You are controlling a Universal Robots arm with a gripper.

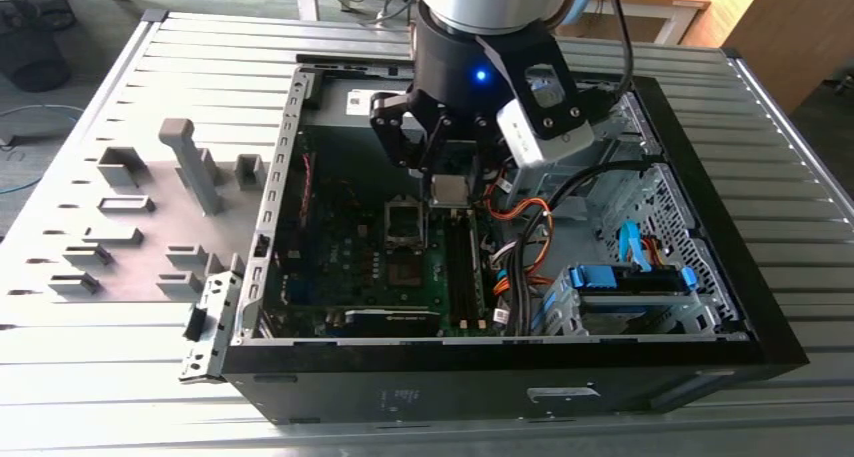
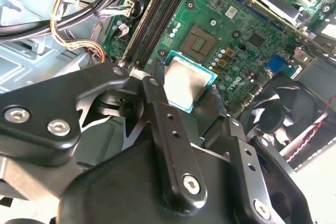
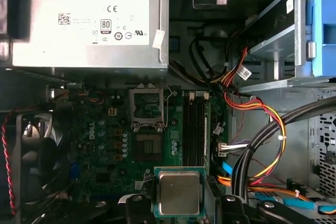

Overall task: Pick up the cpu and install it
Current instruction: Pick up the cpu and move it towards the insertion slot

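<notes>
At the exterior view's left, grey plastic holder frames point(image 1: 118, 165) stand on the ribbed worktop point(image 1: 80, 377), well apart from the work. Next comes the open computer case point(image 1: 534, 397), lying on its side with the green motherboard point(image 1: 360, 267) exposed. On the board the cpu socket point(image 1: 404, 252) lies bare, its metal bracket point(image 1: 404, 215) swung open beside it.

Just toward the exterior view's right of that bracket, the hand point(image 1: 450, 182) hangs over the board, clenched on the cpu point(image 1: 450, 189). Both wrist views show a dark finger point(image 3: 139, 205) on each side of the chip point(image 3: 180, 192), silver top facing the camera. The cpu is in the air – off the socket and not touching the board.

Further right run the memory slots point(image 1: 461, 267), then a tangle of orange and black cables point(image 1: 527, 217) and a blue drive caddy point(image 1: 627, 277).

The main risk, as I judge it, is the seating. The grip is narrow and on the edges, so any tilt or sideways offset on lowering could press a corner into the socket contacts and bend them. A wrongly turned chip would fail to drop in. The cables sit close enough to snag the arm.
</notes>
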